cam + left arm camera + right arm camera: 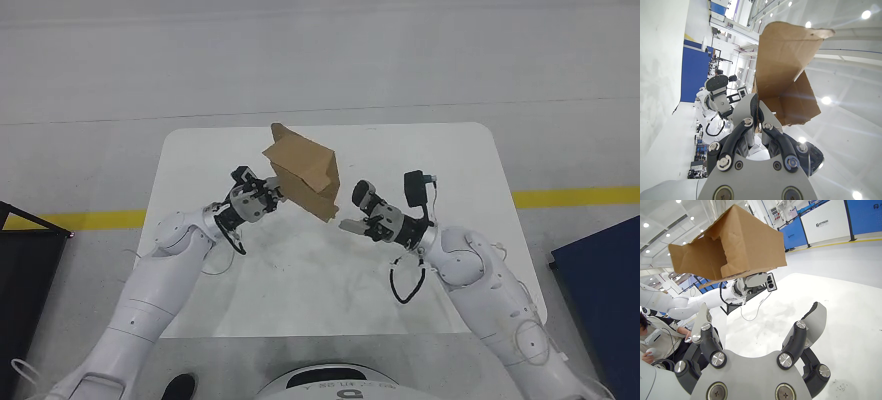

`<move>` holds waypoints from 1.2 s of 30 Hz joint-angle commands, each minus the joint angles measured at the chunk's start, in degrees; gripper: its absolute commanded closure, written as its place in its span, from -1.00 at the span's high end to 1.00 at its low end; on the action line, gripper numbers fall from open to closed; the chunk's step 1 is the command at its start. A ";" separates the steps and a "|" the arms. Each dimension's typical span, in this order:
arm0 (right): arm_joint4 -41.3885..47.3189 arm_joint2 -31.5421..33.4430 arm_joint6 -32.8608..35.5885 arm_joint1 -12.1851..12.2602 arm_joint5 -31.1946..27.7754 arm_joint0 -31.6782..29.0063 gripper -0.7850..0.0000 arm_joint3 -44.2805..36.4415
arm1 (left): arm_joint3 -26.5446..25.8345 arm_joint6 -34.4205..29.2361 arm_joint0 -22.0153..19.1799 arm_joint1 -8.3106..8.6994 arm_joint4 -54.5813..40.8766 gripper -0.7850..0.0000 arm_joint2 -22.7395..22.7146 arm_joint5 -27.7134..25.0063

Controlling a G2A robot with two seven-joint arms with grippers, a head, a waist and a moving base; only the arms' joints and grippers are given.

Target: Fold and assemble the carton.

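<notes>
Left end effector (756, 107) clamps; right end effector (761, 309) gapes.

A white table (300, 290) with round corners is sitting in the middle of the top view. Its flat top is looking smooth. Faint grey smudges (772, 321) are showing mid-frame in the right wrist view, and small dark marks (838, 386) at the lower right.

bright overhead light; round ceiling lamps (826, 100) flare, streaking the brown cardboard carton (783, 62) beyond the left jaws; wrist-view edges bend.
</notes>
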 commanded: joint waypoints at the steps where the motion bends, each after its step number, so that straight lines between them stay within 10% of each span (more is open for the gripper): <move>1: 0.68 -0.52 -0.01 -0.09 -0.29 0.44 1.00 0.31 | 0.04 -0.46 0.00 -0.01 0.95 -1.00 0.15 -0.07; 36: 0.34 1.22 -4.60 0.05 0.22 -0.81 1.00 -0.74 | -1.45 -2.06 1.71 -0.31 1.65 -1.00 -1.91 0.10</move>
